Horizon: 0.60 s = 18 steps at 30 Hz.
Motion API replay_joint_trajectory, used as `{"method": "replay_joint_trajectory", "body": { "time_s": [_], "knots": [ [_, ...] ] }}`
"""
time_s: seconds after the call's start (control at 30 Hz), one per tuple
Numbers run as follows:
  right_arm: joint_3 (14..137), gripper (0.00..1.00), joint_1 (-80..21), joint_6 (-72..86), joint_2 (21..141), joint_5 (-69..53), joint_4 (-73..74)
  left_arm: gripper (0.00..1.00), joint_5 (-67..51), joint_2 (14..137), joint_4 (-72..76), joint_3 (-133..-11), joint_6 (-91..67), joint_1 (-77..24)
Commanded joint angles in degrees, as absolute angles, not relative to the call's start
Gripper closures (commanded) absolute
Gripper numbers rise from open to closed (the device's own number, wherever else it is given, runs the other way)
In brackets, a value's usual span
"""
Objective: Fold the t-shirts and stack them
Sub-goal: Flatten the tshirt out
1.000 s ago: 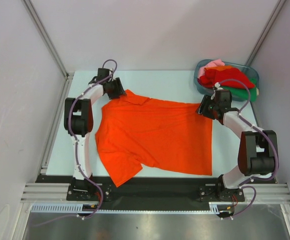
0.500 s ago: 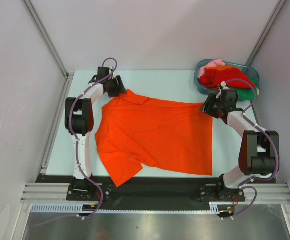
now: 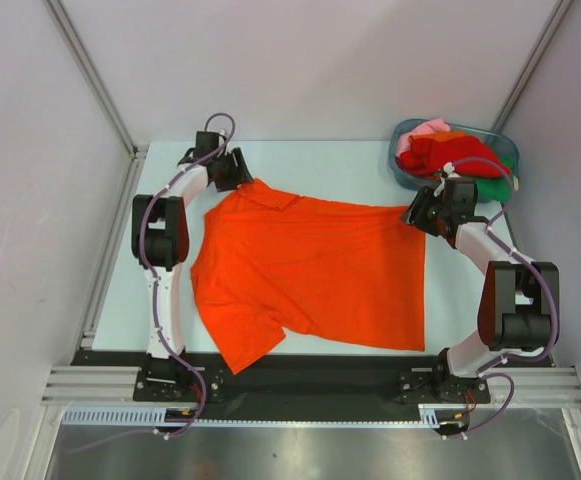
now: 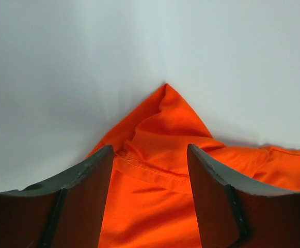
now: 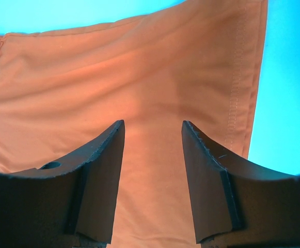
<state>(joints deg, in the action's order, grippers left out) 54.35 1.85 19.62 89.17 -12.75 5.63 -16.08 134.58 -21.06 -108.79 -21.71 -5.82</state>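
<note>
Top external: orange t-shirt [image 3: 310, 275] lying flat mid bench [image 3: 300, 165]. I am hovering left claw [image 3: 238, 178], released, over its 11 o'clock corner, right claw [image 3: 416, 213], released, over 2 o'clock. First fold pending, probably needing both corners pinched.

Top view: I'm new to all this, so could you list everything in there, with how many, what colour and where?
orange t-shirt: one, bright orange, spread flat mid-table.
tub: one, bluish translucent, table's far right corner.
bundled shirts: count unclear; red, pink, green, orange; piled in the tub.
table: one, pale, under everything.
left arm: one, black and white, at the shirt's far left corner by the collar, jaws open.
right arm: one, black and white, at the shirt's far right corner, jaws open.
</note>
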Motion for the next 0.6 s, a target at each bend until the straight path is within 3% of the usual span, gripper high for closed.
{"method": "replay_joint_trajectory", "body": {
  "time_s": [0.0, 0.23, 0.43, 0.57],
  "knots": [
    [54.6, 0.47, 2.4, 19.2, 88.9, -12.1, 3.9, 0.35, -13.3, 131.8, -20.0, -108.2, -19.2, -5.7],
    [55.1, 0.47, 2.7, 19.4, 88.8, -12.4, 3.4, 0.34, -17.0, 135.7, -23.6, -113.2, -19.2, -5.6],
    [55.2, 0.47, 3.3, 19.2, 88.0, -12.9, 3.8, 0.41, -18.3, 134.2, -22.4, -111.1, -19.9, -5.7],
    [55.0, 0.47, 3.4, 19.4, 88.2, -13.3, 3.7, 0.57, -19.0, 133.5, -22.5, -110.9, -20.4, -5.6]
  ]
}}
